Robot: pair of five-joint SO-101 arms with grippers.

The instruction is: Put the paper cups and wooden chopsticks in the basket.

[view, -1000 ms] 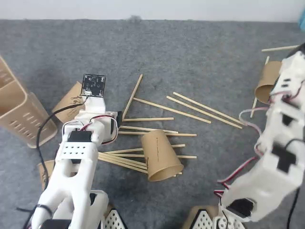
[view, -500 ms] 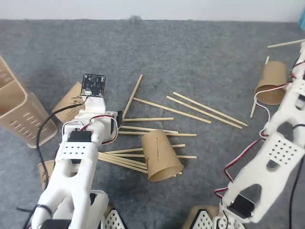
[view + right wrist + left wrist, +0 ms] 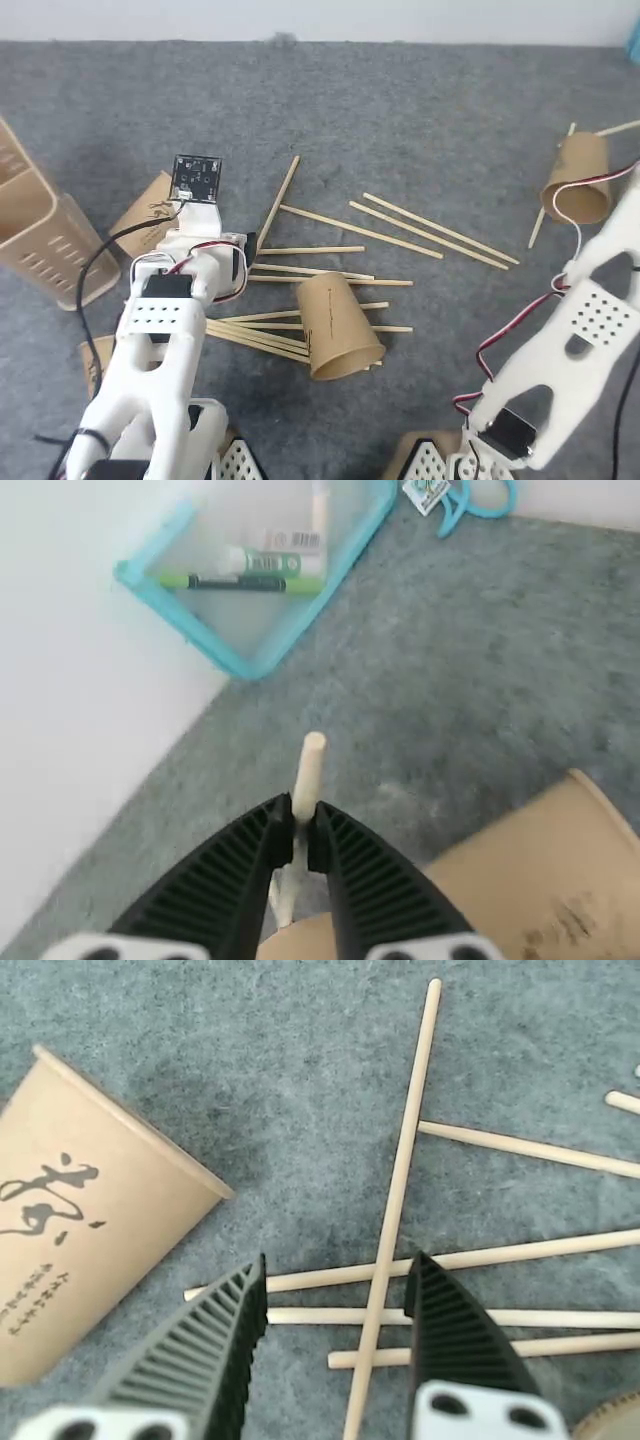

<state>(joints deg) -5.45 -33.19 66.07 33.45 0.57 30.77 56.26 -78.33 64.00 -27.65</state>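
Lying on the grey bench (image 3: 400, 100) in the high view, loose chopsticks (image 3: 400, 228) cluster around a tipped paper cup (image 3: 338, 328), well apart from the basket (image 3: 45, 240). Left wrist view: the left gripper (image 3: 335, 1285) is part open astride one slanted chopstick (image 3: 398, 1200). Right wrist view: the right gripper (image 3: 300, 825) pinches a chopstick end (image 3: 306, 770) beside a second cup (image 3: 500, 880).

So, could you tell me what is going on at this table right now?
Two arms are sorting paper cups and wooden chopsticks for the basket at the table's left edge. The right gripper is shut on one chopstick beside a tipped cup at the far right. The left gripper hovers open over the crossed chopsticks, next to a second cup lying on its side. A third cup lies on the pile mid-table.
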